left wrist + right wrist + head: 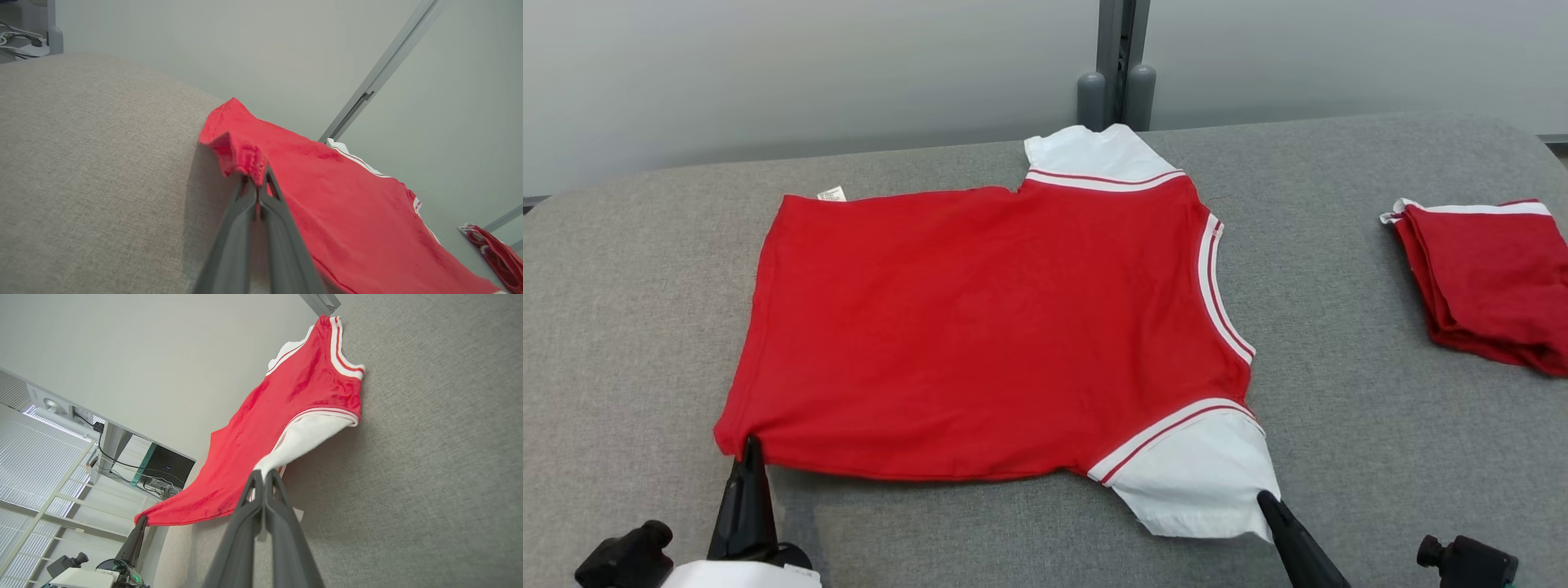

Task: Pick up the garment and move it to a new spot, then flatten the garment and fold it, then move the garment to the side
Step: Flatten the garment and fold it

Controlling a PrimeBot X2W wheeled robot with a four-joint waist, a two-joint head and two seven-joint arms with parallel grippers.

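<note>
From the head we look forward and down on the grey worktop, far enough back to take in the whole red shirt. Our left wrist camera sits low and close behind the left end effector, facing across the shirt toward the wall. Our right wrist camera, rolled sideways, looks along the right end effector at the same shirt. All three views share the shirt; the right wrist view also catches the left end effector.

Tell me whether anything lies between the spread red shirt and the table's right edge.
Yes: a folded red garment lies near that edge, apart from the shirt. The left gripper pinches its hem corner, the right gripper its white sleeve.
</note>
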